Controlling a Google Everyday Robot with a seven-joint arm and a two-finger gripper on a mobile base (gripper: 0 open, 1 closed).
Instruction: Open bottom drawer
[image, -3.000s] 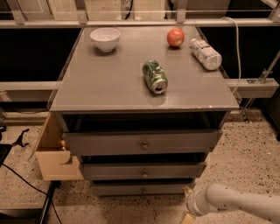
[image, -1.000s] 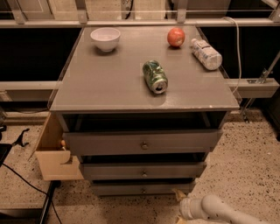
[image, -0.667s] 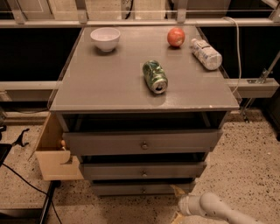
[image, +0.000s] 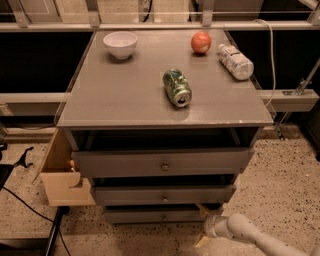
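The bottom drawer (image: 145, 216) is the lowest, slimmest grey front of the grey cabinet (image: 100, 107), with a small round metal knob (image: 163, 217). It sits about flush under the middle drawer (image: 130, 195). My gripper (image: 201, 226) is low at the bottom right, just off the drawer's right end and right of the knob. Its two pale fingers (image: 202, 209) are spread apart with nothing between them. The white arm (image: 250, 236) runs off the lower right corner.
On the cabinet top lie a white bowl (image: 120, 44), a red apple (image: 200, 42), a plastic bottle (image: 236, 61) and a green can (image: 177, 87) on its side. A wooden box (image: 60, 180) stands against the cabinet's left side. A black cable (image: 25, 200) crosses the speckled floor at left.
The arm has reached left along the floor toward the bottom drawer's right end, and the gripper is now closer to it. The drawers have not moved.
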